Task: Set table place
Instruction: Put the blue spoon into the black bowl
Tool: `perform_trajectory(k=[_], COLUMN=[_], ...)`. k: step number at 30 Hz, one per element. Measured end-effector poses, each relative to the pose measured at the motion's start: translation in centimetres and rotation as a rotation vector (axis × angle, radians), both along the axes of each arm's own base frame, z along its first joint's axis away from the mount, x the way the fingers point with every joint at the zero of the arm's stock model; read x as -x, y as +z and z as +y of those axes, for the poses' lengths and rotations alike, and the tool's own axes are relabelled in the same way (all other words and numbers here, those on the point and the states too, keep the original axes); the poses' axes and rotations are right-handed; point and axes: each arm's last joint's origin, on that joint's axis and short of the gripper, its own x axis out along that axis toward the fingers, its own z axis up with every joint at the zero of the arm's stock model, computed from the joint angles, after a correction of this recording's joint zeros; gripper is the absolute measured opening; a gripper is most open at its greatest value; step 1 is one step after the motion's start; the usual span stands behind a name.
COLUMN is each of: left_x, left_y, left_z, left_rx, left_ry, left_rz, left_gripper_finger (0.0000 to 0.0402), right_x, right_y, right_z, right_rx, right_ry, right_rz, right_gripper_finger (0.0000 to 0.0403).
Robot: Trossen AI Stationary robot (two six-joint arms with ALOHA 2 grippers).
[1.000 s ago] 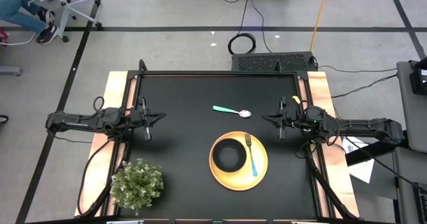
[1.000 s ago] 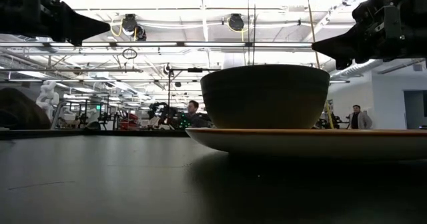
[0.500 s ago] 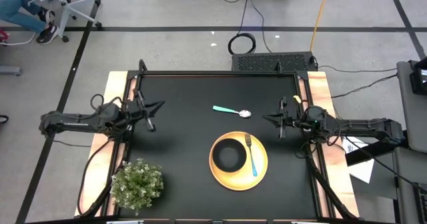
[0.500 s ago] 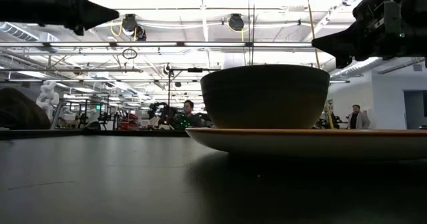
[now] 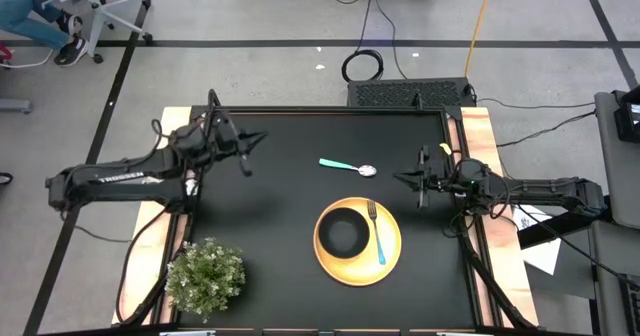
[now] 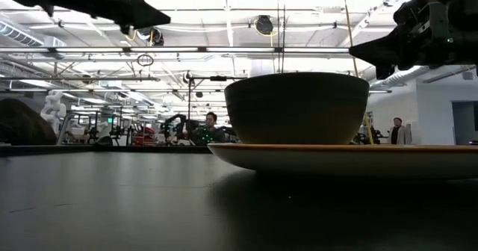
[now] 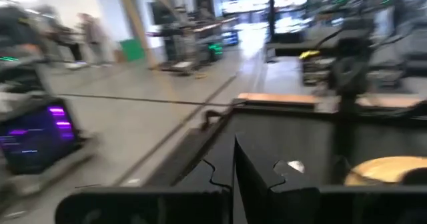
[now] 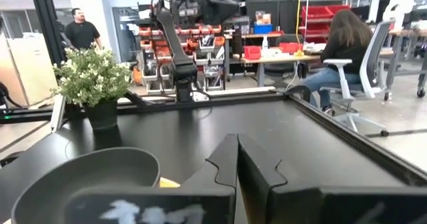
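Note:
The round yellow plate (image 5: 390, 258) lies on the black table (image 5: 280, 216) at its near right. The black bowl (image 5: 343, 232) stands on the plate's left half, and the teal-handled fork (image 5: 377, 234) lies on its right half. The teal-handled spoon (image 5: 347, 165) lies on the table beyond the plate. My left gripper (image 5: 262, 134) is shut and empty, in the air over the far left of the table, left of the spoon. My right gripper (image 5: 396, 178) is shut and empty, near the right edge, right of the spoon.
A green potted plant (image 5: 205, 276) stands at the table's near left corner. Light wooden strips (image 5: 480, 216) run along the table's left and right sides. People show in the room beyond the table (image 8: 343, 37).
My left gripper has swung from the table's left edge toward the far edge and toward the right, turning its tip away from the spoon and rising a little. It has stayed shut. Plate, bowl, fork and spoon have not moved.

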Motion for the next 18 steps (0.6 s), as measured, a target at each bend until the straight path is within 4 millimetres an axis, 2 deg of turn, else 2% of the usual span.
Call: perform_trajectory(k=[3,13,18], left_x=[-0.2,-1.4,-3.3], left_y=[-0.2,-1.8,-1.1], left_z=[1.0,2.9,3.3], left_rx=[0.046,0.115,0.166], left_ry=[-0.067,-0.063,-0.192], left_rz=[0.002,0.071,0.155], left_gripper_finger=[0.0019,0.0019,0.0019], right_x=[0.0,0.0,0.0], right_y=[-0.1,-0.2,0.0], right_z=[0.0,0.0,0.0], right_rx=[-0.015,-0.015,-0.013], right_ry=[0.001,0.0,0.0], right_rz=[0.011,0.014,-0.002], right_gripper_finger=[0.0,0.0,0.0])
